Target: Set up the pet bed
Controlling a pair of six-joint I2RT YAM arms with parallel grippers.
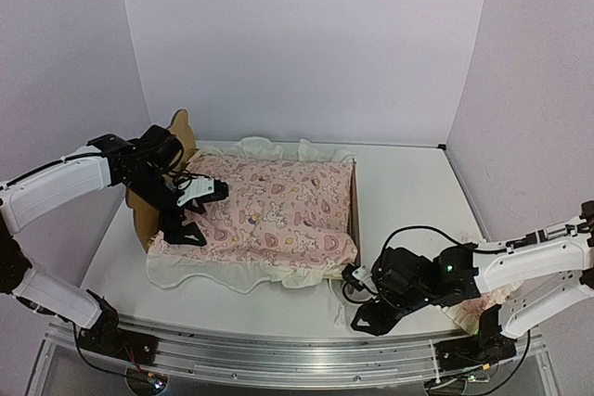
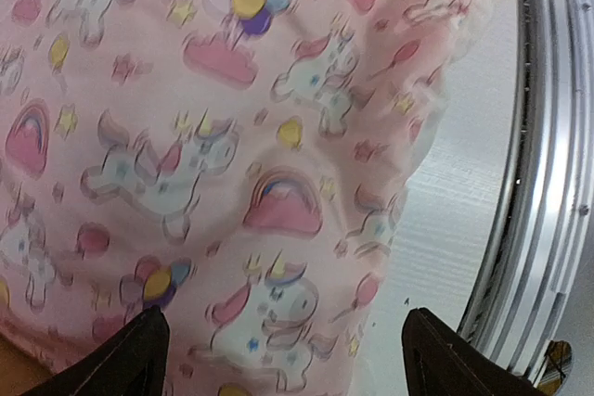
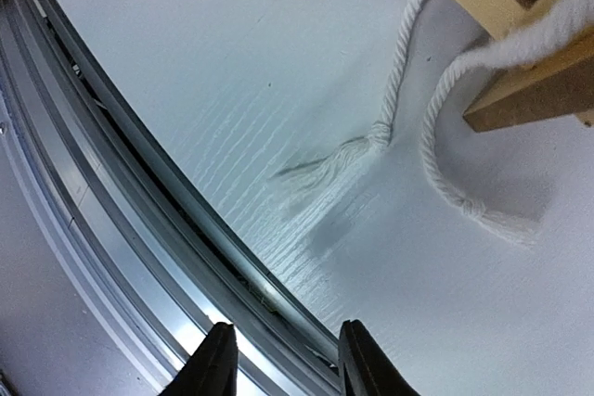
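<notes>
The pet bed stands in the middle of the table, its plywood headboard (image 1: 182, 133) at the left and a side rail (image 1: 354, 199) at the right. A pink unicorn-print cover (image 1: 278, 210) with a cream ruffle lies spread over it and hides the base. My left gripper (image 1: 200, 212) hovers over the cover's left end, open, with only the cover (image 2: 232, 164) below the empty jaws (image 2: 290, 359). My right gripper (image 1: 358, 301) is low over the table off the bed's front right corner; its jaws (image 3: 288, 364) stand apart with nothing between them.
Two white tasselled cords (image 3: 390, 99) trail on the table from a wooden leg of the bed (image 3: 520, 95). A metal rail (image 1: 278, 359) runs along the near edge. A pink and cream fabric piece (image 1: 483, 308) lies under the right arm. White walls close in the table.
</notes>
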